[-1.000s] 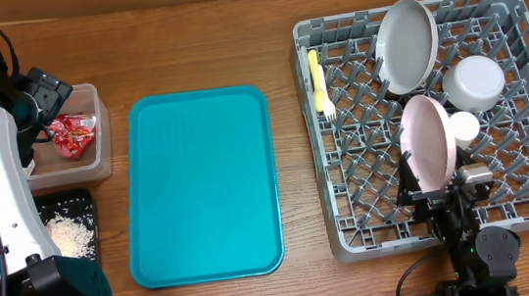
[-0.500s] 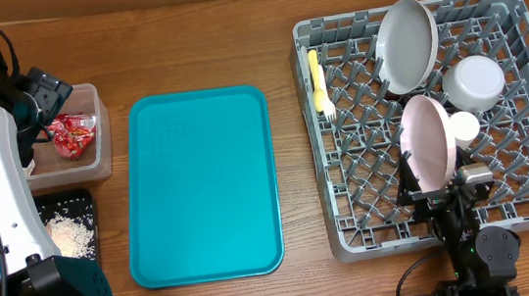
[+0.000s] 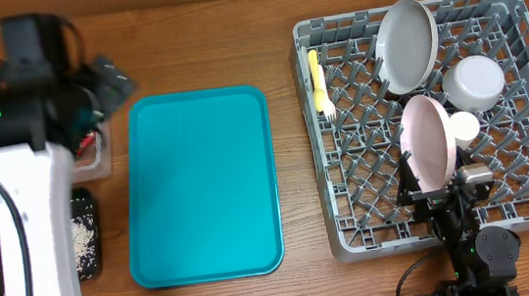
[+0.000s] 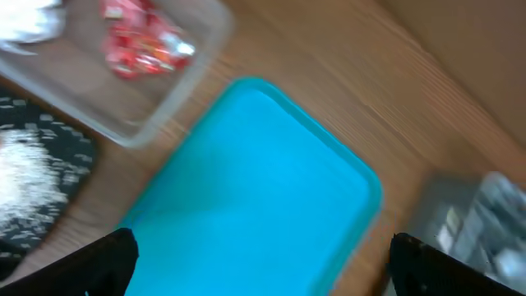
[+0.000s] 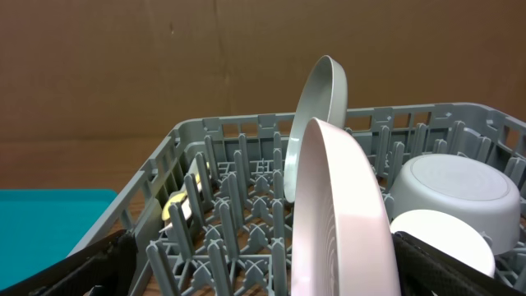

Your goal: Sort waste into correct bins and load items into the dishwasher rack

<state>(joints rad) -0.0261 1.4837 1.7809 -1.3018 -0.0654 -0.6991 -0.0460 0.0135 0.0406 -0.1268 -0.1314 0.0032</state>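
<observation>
A: Bins first, quick. What's in 'em?
B: Clear tub point(image 4: 107, 94) at the left edge of the tabletop point(image 3: 211, 16): red wrappers point(image 4: 141, 41) inside, plus a white napkin point(image 4: 31, 20) at one end. Black tray point(image 4: 78, 152) sits right next to it, w/ rice point(image 4: 25, 173) scattered on its floor.
A: Teal tray point(image 3: 199, 184)?
B: Lies flat btwn the bins and the rack point(image 3: 352, 227).
A: And the rack?
B: On the right. White plate point(image 3: 406, 44) stands on edge at the back, pink plate point(image 3: 429, 145) on edge nearer the front. Bowl point(image 3: 474, 82) looks bottom-up, right of the white plate. Cup point(image 3: 464, 127) is just beside the pink plate. Yellow spoon point(image 3: 317, 81) lies along the left wall.
A: Grippers?
B: Left gripper point(image 4: 263, 265): fingers spread wide, nothing in it, up over the gap btwn tub and teal tray, far end. Pics are blurry there. Right gripper point(image 5: 263, 275): also spread wide, nothing held, at the rack's near side. Pink plate's edge is straight ahead btwn its fingers; can't tell if it touches.
</observation>
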